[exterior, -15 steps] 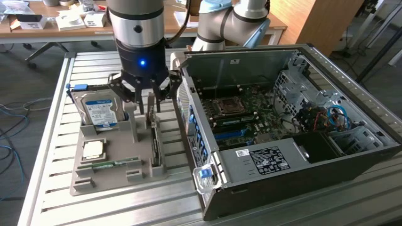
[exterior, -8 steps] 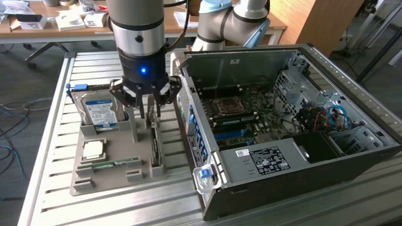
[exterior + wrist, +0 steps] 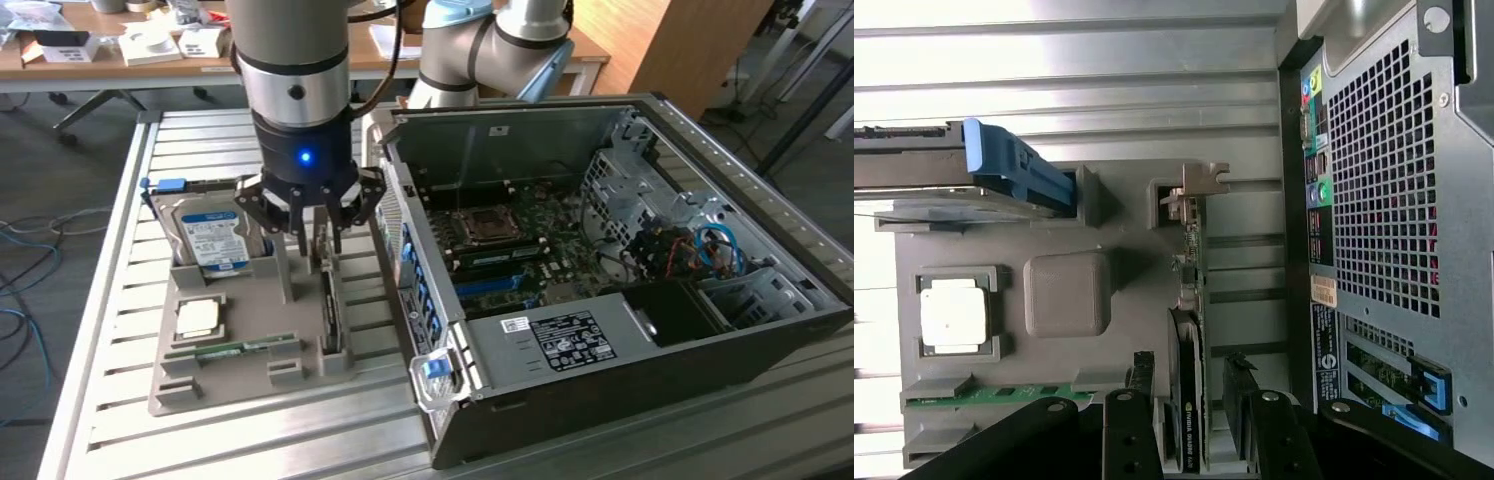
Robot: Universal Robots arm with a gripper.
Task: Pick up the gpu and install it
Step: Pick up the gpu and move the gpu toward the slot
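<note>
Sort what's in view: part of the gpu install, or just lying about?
In the job: gpu, upright in the grey holder; gripper, open, straddling it; open computer case.
Lying about: hard drive, CPU, memory stick, all in the same holder.

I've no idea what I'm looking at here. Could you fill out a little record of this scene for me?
gripper: over the tray, jaws open, one each side of the gpu
gpu: standing on edge in its tray slot
tray also holds: hard drive, CPU, memory stick
case: open, at the exterior view's right of the tray
installed: not yet
</note>
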